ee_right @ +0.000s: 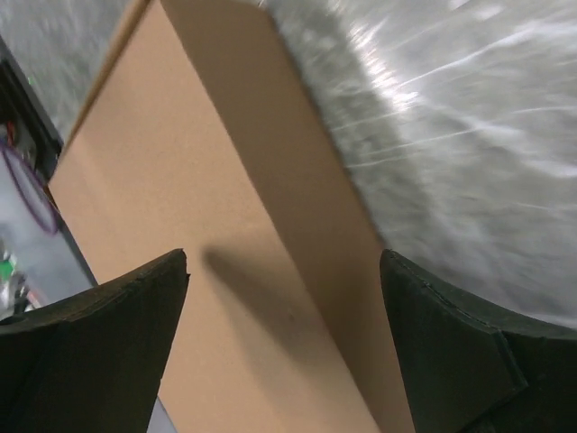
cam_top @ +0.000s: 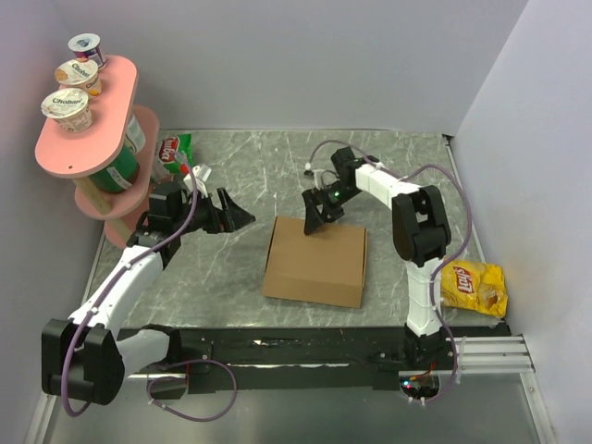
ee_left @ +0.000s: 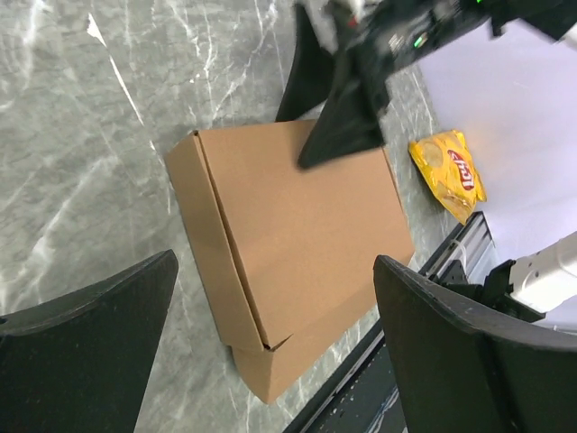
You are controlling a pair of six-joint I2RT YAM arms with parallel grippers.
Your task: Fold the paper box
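Open surface [cam_top: 250, 180] lies between the left pincer [cam_top: 233, 214] and the paper box [cam_top: 314, 264]. The right pincer [cam_top: 317, 218] hangs over the box's far edge (jaws spread, that edge between them). A pink shelf stand [cam_top: 88, 139] crowds the left pincer's outer side. A yellow chip bag [cam_top: 474, 289] lies well apart from the right pincer.

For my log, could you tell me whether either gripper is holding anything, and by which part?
Nothing is held: the left gripper and the right gripper stand open, neither gripping the paper box.
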